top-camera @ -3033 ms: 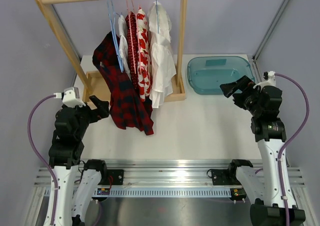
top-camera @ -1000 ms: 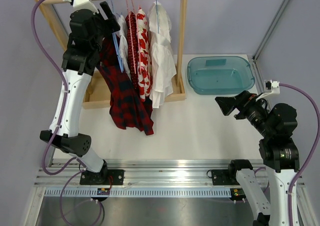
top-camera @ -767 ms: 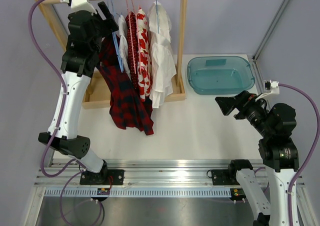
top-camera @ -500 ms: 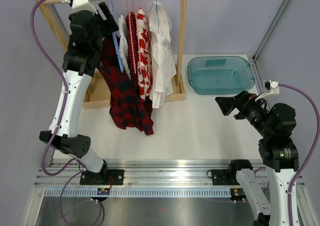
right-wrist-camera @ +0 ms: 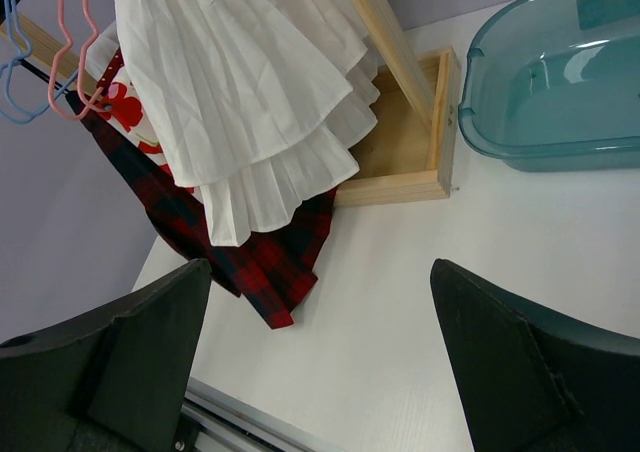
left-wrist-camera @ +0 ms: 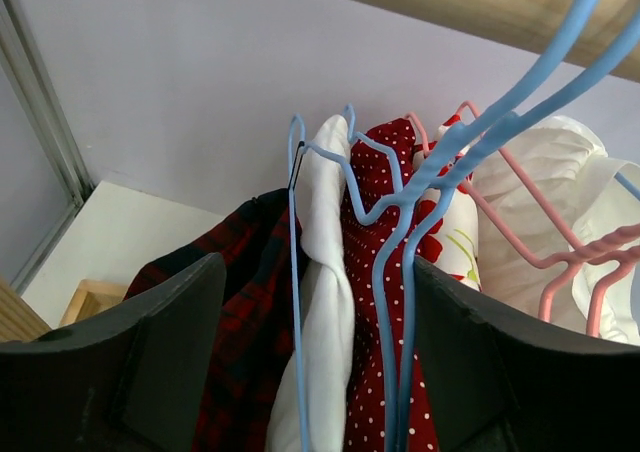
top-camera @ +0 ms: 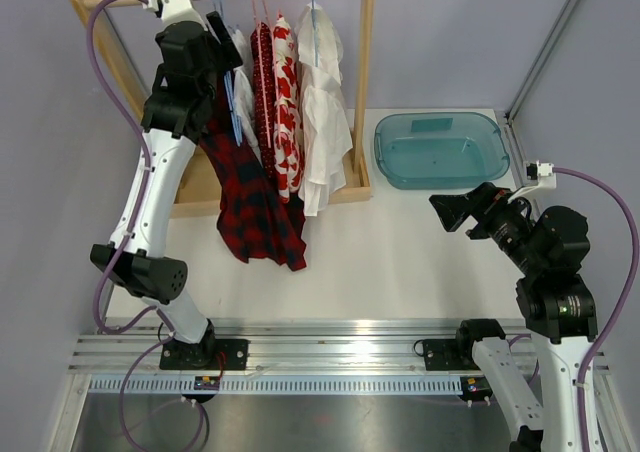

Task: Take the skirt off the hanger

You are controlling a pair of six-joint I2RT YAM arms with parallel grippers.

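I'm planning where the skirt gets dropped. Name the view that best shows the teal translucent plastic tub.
Top external: the whole teal translucent plastic tub shows, empty, beside the wooden rack. The right wrist view cuts it off at its upper right corner; the left wrist view misses it entirely.

White arms (top-camera: 160, 182) with black joints trail looping purple cables (top-camera: 580, 172).

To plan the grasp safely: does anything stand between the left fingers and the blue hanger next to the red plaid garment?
Nothing visible does. The blue hanger shows straight ahead between the open left fingers, with the red plaid garment beside it.
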